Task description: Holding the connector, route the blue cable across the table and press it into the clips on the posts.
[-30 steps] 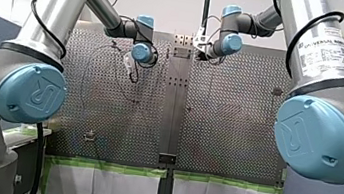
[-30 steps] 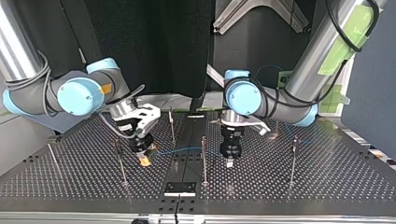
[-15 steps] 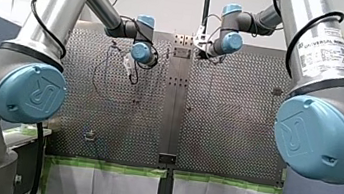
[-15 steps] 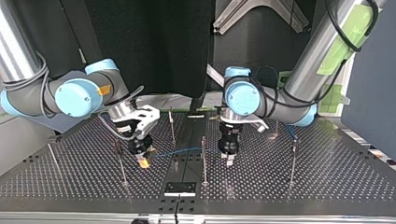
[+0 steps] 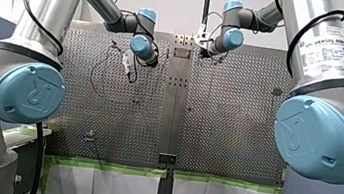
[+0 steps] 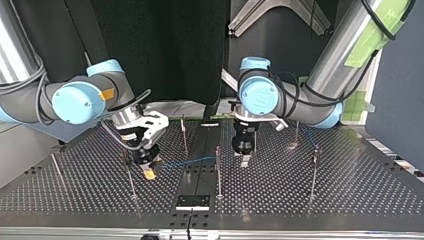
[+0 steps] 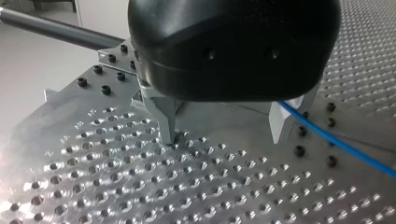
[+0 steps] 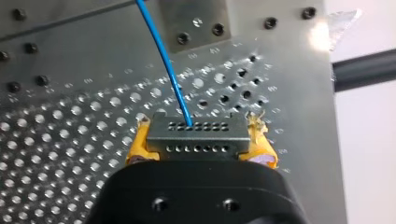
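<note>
While my right gripper point(image 8: 199, 150) clamps one connector point(image 8: 196, 135), one blue cable point(image 8: 167, 70) leaving it, my left gripper point(image 7: 224, 134) spread apart.

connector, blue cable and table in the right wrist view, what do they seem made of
The connector looks like a matte dark grey block with two rows of small holes; moulded plastic or metal, I cannot tell which. The blue cable has a smooth blue sheath, probably plastic insulation. The table is bare metal, brushed and shiny, with bright glints around its holes.
</note>
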Available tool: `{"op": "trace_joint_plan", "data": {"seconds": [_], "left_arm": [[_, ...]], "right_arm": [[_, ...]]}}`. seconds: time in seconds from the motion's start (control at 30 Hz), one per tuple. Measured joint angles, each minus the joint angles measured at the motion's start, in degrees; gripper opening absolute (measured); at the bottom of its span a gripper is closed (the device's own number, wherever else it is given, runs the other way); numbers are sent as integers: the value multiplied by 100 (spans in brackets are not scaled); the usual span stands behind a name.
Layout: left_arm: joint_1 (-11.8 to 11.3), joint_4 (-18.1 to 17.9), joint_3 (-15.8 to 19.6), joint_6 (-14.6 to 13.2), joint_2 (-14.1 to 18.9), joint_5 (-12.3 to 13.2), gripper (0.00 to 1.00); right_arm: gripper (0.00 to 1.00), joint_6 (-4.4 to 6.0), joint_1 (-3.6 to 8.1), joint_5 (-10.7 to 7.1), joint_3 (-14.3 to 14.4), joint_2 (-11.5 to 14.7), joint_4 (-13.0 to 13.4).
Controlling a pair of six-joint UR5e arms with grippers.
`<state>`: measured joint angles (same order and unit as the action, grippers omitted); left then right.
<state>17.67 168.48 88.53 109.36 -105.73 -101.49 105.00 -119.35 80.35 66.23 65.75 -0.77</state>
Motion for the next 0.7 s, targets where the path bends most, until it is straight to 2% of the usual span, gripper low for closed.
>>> {"op": "trace_joint_plan", "data": {"seconds": [0.3, 0.47, 0.7], "left_arm": [[26, 411, 395, 43, 408, 36, 100], [44, 658, 481, 36, 666, 52, 100], [86, 996, 527, -36, 1006, 43, 100]], "right_arm": [[0, -13, 11, 150, 16, 96, -147], [0, -26, 20, 240, 88, 146, -174], [0, -32, 39, 273, 139, 201, -181]]}}
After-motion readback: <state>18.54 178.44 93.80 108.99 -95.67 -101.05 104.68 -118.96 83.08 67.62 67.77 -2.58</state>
